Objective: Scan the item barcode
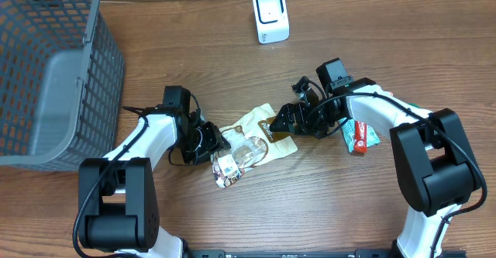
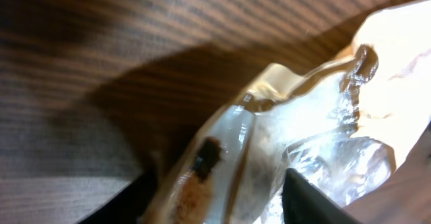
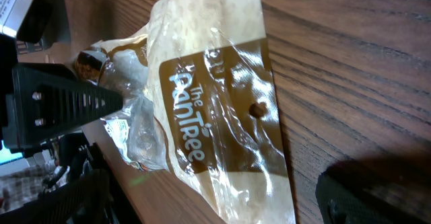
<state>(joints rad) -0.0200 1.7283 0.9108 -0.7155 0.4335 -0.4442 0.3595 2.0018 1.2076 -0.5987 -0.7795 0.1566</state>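
Snack bag (image 1: 249, 140) on desk (image 1: 194, 56): left gripper (image 1: 220, 146) straddles one end, seemingly narrowing, hold cannot be told; right gripper (image 1: 280, 122) spread at opposite end.

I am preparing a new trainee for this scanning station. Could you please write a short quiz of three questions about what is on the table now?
1. True or false: the white scanner stands on the table, outside the grey basket.
2. In the overhead view, what lies to the right of the snack bag? A) a red packet B) a mug C) scissors
3. Fill in: the snack bag's label reads "The ____".

Key: 1 true; 2 A; 3 PanTree.
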